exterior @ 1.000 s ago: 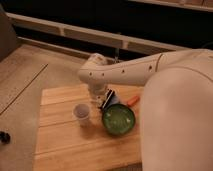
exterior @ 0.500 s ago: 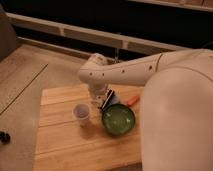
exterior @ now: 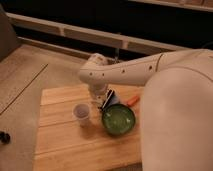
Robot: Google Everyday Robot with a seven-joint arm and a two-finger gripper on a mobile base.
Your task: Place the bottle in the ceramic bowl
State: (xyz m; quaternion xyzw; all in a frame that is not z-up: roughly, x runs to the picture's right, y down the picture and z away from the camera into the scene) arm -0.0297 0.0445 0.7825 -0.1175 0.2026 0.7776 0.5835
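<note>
Bowl point(exterior: 118, 120): round, shallow, glossy green with darker rim. Sits upright on wooden board point(exterior: 60, 150), right of centre.
Bottle point(exterior: 97, 93): small, pale, see-through. Outside bowl, just behind its left rim. Outline blends into gripper point(exterior: 101, 99), which hangs right at bottle. Tilt unclear, and contact between the 2 unclear.

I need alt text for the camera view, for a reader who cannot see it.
A white robot arm reaches over a wooden table, its pincer raised near a green bowl. A white cup stands left of the bowl, an orange item behind it.
</note>
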